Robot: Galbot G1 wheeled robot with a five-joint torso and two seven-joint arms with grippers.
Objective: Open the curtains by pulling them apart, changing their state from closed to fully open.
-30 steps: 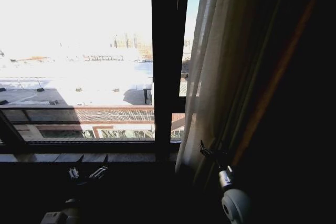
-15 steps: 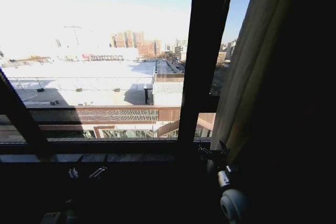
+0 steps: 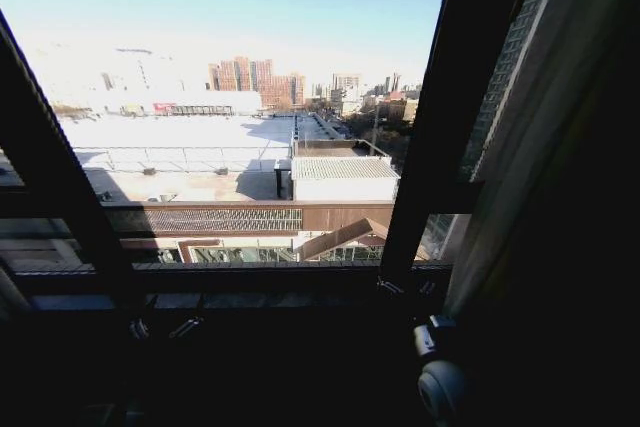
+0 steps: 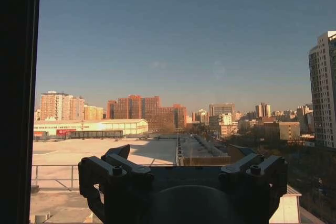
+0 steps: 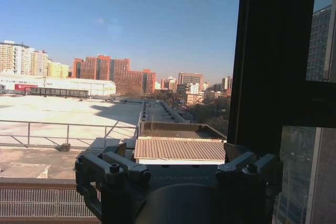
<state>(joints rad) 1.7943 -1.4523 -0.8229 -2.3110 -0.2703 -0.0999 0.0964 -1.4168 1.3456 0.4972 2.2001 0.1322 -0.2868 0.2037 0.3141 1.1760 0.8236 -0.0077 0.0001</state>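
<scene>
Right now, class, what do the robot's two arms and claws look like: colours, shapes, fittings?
Left claw: dark, blocky metal, two chunky fingers with round bolt heads on top. Right claw: the same build. In the head view, the right arm ends in a rounded white-grey wrist shell with a metallic collar.

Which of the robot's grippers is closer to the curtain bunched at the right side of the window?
The right gripper. It sits low by the sill, just beside the curtain. The left gripper is far across the window, below the sill on the other side.

The curtain is soft, matt, pleated cloth, the window frame dark, smooth and matt, and the right gripper matt black, bolted metal.
</scene>
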